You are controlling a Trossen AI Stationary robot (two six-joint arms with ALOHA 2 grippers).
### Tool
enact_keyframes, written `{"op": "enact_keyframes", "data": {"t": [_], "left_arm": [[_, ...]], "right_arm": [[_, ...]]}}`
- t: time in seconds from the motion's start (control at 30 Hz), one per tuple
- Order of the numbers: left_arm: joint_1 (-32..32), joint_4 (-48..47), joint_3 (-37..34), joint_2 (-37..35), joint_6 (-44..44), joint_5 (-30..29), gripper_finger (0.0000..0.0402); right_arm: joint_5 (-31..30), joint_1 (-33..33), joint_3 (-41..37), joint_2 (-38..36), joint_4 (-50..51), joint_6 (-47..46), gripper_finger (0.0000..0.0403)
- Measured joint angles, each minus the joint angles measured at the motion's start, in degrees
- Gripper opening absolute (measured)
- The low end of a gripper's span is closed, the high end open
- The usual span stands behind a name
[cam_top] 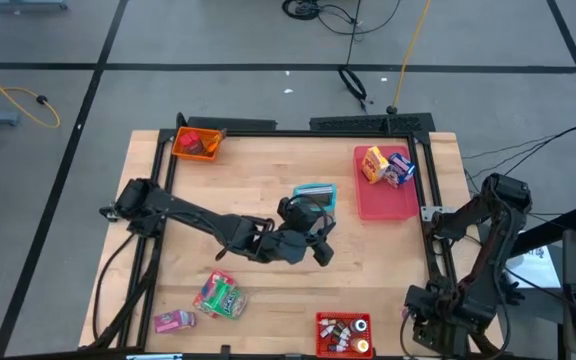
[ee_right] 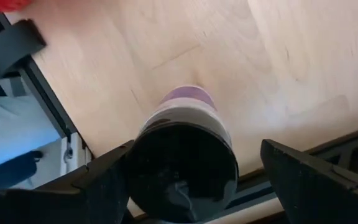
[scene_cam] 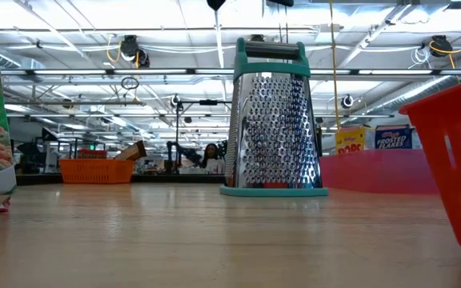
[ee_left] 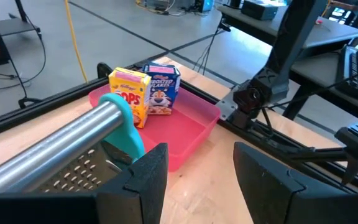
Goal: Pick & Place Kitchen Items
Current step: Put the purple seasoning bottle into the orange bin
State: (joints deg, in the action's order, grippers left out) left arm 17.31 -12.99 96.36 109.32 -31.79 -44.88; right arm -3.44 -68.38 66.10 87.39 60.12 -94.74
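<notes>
— Left arm (cam_top: pixel 198 215): status?
— Extended from the left table edge toward the middle, links raised and stretched well above the surface. Left gripper (cam_top: pixel 313 240) at the table's centre, wrist bent. Fingers (ee_left: pixel 145 177) parted in the left wrist view, a clear gap showing between the two dark pads.

— Right arm (cam_top: pixel 483 245)?
— Folded back at the right table edge, elbow raised, forearm dropping toward the near right corner. Right gripper (cam_top: pixel 423 315) low over that corner, well apart from the left one. Fingers (ee_right: pixel 303 180) spread wide in the right wrist view, one at each side of the frame.

— Contact between arms?
— None seen.
</notes>
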Motion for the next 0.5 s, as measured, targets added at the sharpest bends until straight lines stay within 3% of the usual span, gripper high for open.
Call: {"op": "enact_keyframes", "data": {"t": [0.27,0.5], "left_arm": [[-0.97,0.0,0.0,0.0,0.0,0.0,0.0184],[-1.64,0.0,0.0,0.0,0.0,0.0,0.0184]], "right_arm": [[-1.25,0.06,-2.52,-0.02,-0.81,2.99,0.0332],[-1.03,0.85,-2.75,-0.02,-2.54,-0.59,0.0332]]}}
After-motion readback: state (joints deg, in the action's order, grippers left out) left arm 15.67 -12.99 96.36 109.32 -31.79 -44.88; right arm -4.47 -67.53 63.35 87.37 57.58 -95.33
